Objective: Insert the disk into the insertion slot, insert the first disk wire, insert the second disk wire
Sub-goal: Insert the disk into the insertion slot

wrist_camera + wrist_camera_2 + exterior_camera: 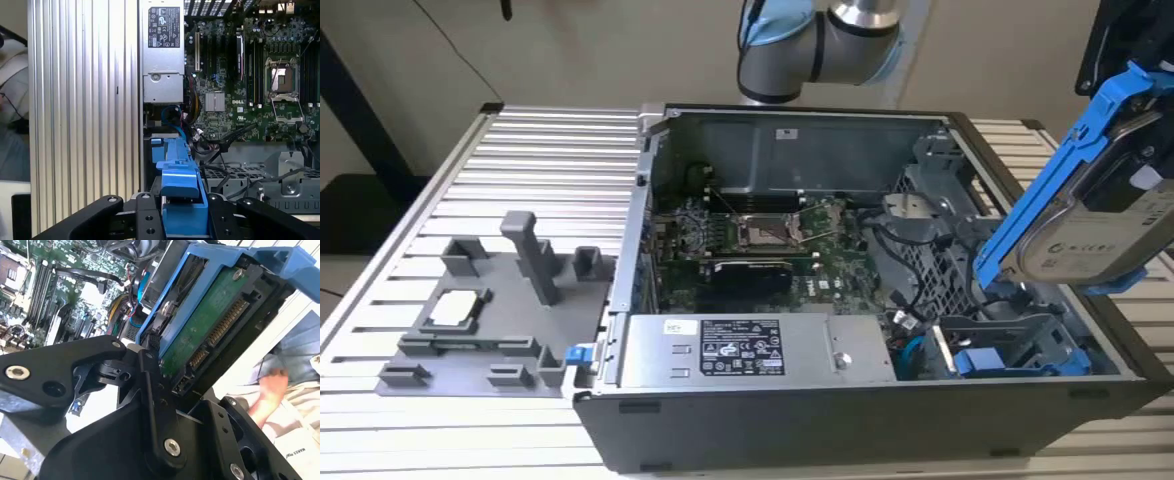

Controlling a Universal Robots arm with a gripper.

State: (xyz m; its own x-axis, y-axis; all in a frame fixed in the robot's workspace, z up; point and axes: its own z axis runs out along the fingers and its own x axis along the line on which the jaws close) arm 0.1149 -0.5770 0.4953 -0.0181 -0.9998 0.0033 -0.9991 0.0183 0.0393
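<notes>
the gripper [182,212], clamped on the blue-framed disk [1094,230], holds it tilted on edge above the slot [1014,338] in the open computer case [854,420].

The disk [1101,225], a silver drive with a white label in a bright blue frame, hangs steeply tilted above the grey insertion slot [1003,332], not yet in it.
</notes>
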